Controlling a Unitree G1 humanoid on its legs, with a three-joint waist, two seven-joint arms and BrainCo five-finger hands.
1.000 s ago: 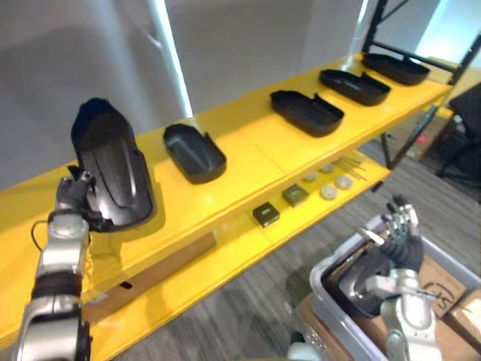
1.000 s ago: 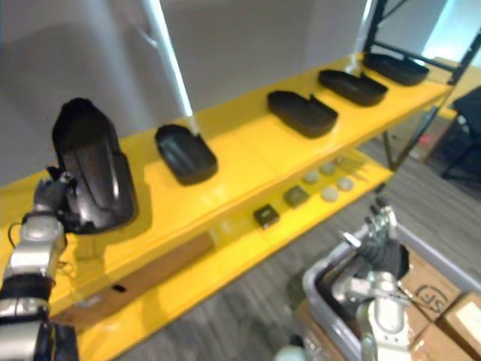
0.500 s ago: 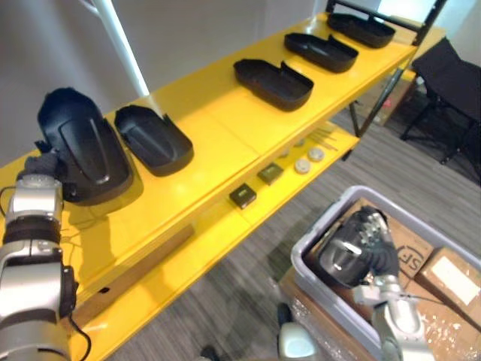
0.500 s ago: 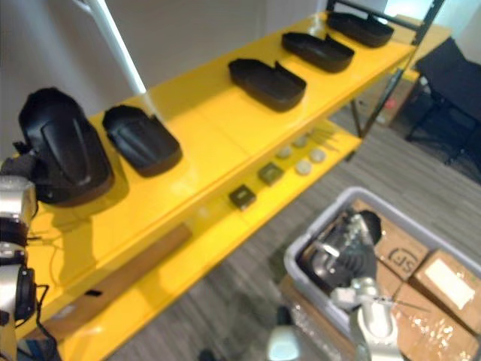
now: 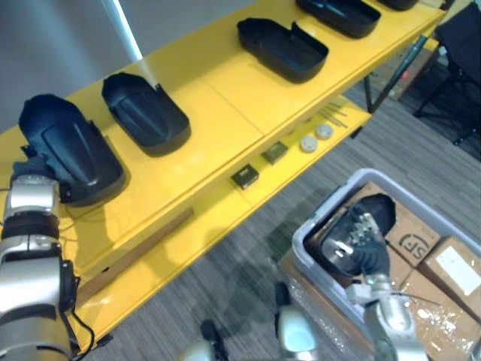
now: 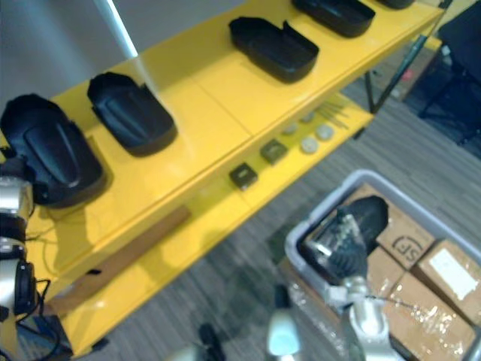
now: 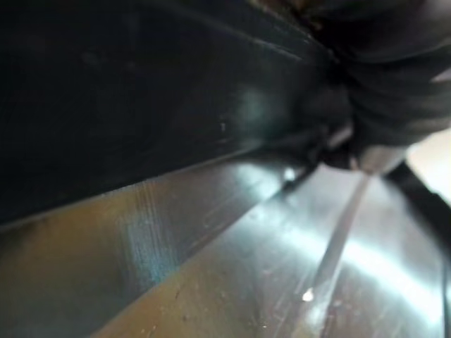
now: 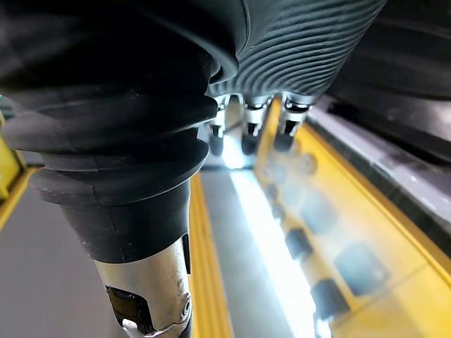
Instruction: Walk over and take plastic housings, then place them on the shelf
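We see the left hand (image 5: 31,174) touching the end housing (image 5: 68,154), which lies flat on the yellow top shelf (image 5: 218,98) just beside the 2nd housing (image 5: 143,113). We cannot tell its finger state. The right hand (image 5: 355,235) rests on the bin housing (image 5: 378,212) in the grey bin (image 5: 316,226) beside cartons (image 5: 451,267). We cannot tell its grip.

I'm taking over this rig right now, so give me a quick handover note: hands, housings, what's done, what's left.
Left hand at the leftmost housing, which lies on the top shelf; finger state unclear.
Right hand over a housing in the grey bin; grip unclear.
Done: other housings sit along the shelf.
Left: free the left hand, lift the bin housing, shelve it.
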